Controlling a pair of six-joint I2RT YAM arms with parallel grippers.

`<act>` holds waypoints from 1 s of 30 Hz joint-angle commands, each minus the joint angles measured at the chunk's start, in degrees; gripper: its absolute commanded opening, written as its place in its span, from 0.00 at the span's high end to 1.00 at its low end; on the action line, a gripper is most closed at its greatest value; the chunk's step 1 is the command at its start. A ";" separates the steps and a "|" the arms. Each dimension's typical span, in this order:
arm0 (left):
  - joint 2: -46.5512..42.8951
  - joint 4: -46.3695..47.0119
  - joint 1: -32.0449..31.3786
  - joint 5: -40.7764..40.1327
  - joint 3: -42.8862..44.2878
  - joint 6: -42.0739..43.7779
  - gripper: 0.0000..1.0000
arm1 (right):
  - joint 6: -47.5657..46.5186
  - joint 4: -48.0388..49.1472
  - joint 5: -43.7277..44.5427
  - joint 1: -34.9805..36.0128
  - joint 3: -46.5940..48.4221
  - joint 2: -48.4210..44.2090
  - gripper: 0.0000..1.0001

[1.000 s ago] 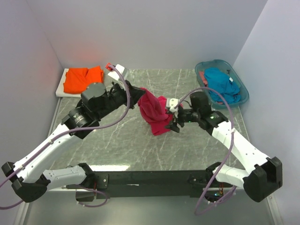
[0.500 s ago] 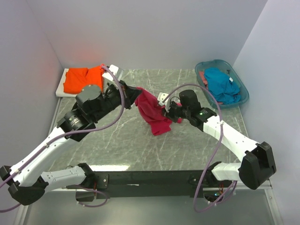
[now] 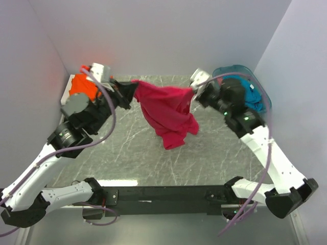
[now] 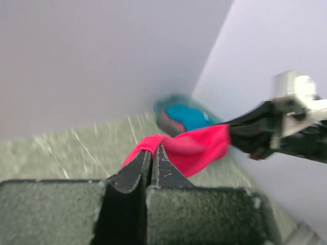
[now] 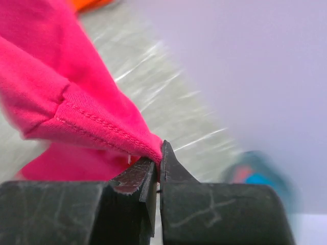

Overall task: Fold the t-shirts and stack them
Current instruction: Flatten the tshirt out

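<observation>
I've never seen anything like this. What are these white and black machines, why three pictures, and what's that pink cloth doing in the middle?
These are two robot arms bolted at the near edge of a table. The wide picture comes from a fixed camera above and behind them; the two close-ups come from a camera on each wrist, looking along its fingers. Each arm ends in a two-finger gripper. The left gripper and the right gripper are both shut on the magenta-red t-shirt, holding its top edge stretched between them while the rest hangs down. An orange t-shirt lies at the far left, and a teal-blue t-shirt sits in a translucent basket at the far right. The job is folding and stacking these shirts.
</observation>
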 commanded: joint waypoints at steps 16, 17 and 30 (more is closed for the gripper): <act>-0.37 22.97 -0.03 9.47 17.19 7.49 0.99 | 4.77 -7.66 3.61 -4.76 43.46 2.49 1.00; -0.46 24.01 -0.12 9.65 17.45 7.22 0.99 | 4.87 -8.53 3.44 -4.76 44.62 2.31 1.00; -4.33 24.47 -0.03 8.50 16.66 8.80 0.99 | -5.07 -26.20 -0.69 -4.67 52.10 -2.70 1.00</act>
